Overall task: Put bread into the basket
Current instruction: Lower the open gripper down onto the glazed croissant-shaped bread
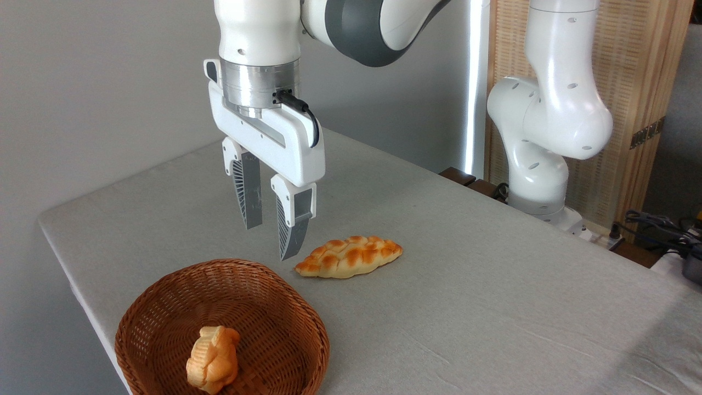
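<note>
No readable labels. My pincer spread, empty; braided yellow-brown bread just right, wicker basket below-left.

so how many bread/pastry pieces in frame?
2. The braided loaf lies on the table, right of the open hand and outside the basket. The small knotted pastry sits inside the basket. Nothing appears hidden.
</note>
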Action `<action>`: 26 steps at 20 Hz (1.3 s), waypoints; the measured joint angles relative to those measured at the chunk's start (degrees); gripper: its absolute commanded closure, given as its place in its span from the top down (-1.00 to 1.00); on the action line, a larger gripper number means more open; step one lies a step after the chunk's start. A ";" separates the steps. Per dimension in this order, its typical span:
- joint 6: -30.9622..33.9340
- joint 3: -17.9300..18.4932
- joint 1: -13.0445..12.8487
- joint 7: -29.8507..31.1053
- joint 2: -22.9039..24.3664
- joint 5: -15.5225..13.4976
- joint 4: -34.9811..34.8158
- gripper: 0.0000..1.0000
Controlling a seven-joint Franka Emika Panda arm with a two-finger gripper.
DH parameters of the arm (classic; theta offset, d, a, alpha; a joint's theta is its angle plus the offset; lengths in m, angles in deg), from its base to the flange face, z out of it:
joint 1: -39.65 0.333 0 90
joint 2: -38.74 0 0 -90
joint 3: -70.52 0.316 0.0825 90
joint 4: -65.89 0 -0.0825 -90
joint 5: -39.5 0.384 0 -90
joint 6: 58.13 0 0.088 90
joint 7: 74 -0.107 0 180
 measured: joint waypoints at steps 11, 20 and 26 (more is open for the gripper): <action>0.05 -0.06 -0.04 0.00 -0.24 0.00 0.00 1.00; 0.60 -0.31 -1.19 -0.22 0.09 0.00 -1.34 1.00; 2.46 -0.48 -3.04 -6.89 3.61 0.00 -9.63 1.00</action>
